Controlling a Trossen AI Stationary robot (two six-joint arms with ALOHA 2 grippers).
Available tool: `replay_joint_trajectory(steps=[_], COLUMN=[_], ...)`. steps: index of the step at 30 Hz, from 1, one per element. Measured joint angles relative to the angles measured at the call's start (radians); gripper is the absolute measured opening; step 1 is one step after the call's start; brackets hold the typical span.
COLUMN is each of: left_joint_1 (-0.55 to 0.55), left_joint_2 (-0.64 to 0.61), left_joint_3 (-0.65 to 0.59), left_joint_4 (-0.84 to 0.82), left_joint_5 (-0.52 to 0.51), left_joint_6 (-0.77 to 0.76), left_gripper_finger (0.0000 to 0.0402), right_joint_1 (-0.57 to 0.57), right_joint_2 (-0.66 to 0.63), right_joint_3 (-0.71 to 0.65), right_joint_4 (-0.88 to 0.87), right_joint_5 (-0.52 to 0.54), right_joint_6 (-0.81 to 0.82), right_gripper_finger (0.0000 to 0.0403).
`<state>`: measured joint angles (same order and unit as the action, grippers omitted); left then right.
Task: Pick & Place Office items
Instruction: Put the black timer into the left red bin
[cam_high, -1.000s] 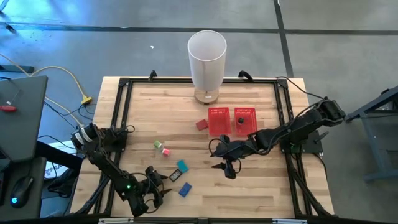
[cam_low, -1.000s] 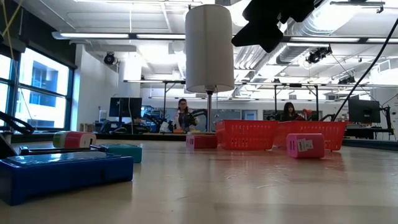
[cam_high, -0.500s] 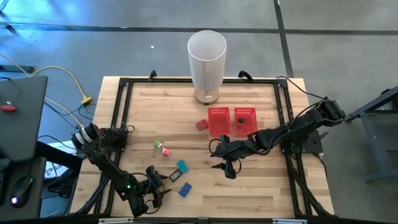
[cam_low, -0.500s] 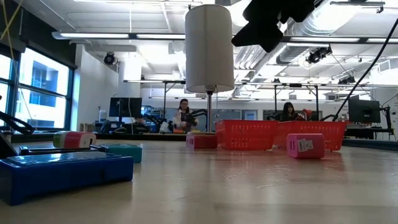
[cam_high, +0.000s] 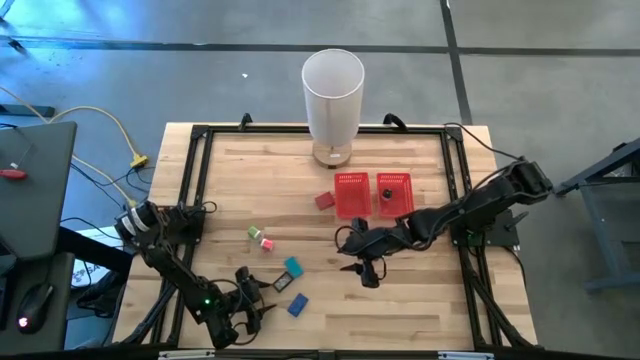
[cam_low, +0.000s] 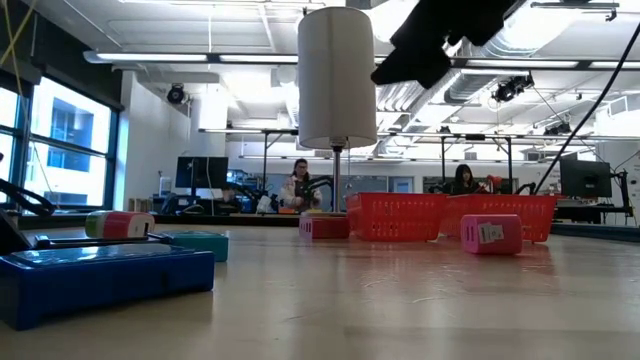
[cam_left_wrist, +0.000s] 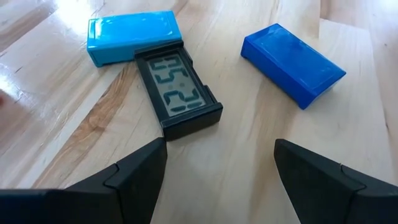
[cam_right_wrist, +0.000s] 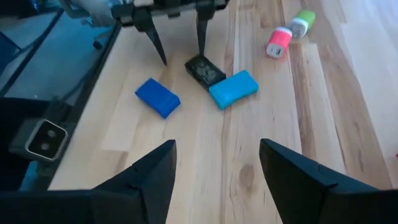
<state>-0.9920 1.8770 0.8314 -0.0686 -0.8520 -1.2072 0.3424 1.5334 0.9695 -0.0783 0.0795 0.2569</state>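
Counted on the wooden table (cam_high: 420, 290): one blue block (cam_high: 297, 305), one black piece with a digit display (cam_high: 282, 284), one teal block (cam_high: 292, 266), two pink pieces (cam_high: 266, 243), one green piece (cam_high: 254, 232), one red block (cam_high: 323, 200) just beside the trays. Also two red mesh trays (cam_high: 351, 195) with one small dark item (cam_high: 387, 191) in the right one, and one tall white cylinder (cam_high: 332, 95) at the far edge.

Left tool (cam_high: 262, 307) low at the near-left corner, fingers spread, empty, pointing at the black piece and blue block just ahead. Right tool (cam_high: 356, 266) reaching in from the right side, hovering mid-table near the trays' front, fingers spread, holding nothing.

Black frame rails around the light plank top. Beyond: grey floor, workshop with ceiling lights, windows, monitors, and two seated people (cam_low: 298, 186) far behind.
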Motion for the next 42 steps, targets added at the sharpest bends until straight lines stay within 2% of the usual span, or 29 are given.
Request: replay_joint_trajectory(steps=[14, 42], left_joint_1=[0.005, 0.121], left_joint_2=[0.045, 0.047], left_joint_3=[0.001, 0.000], left_joint_4=[0.028, 0.055], left_joint_5=[-0.058, -0.059], left_joint_6=[0.052, 0.089], left_gripper_finger=[0.0289, 0.0289], right_joint_1=[0.014, 0.045], right_joint_2=[0.123, 0.124], right_joint_3=[0.000, 0.000], right_joint_4=[0.080, 0.096], right_joint_5=[-0.008, -0.007], right_joint_6=[0.000, -0.026], right_gripper_finger=[0.0218, 0.0218])
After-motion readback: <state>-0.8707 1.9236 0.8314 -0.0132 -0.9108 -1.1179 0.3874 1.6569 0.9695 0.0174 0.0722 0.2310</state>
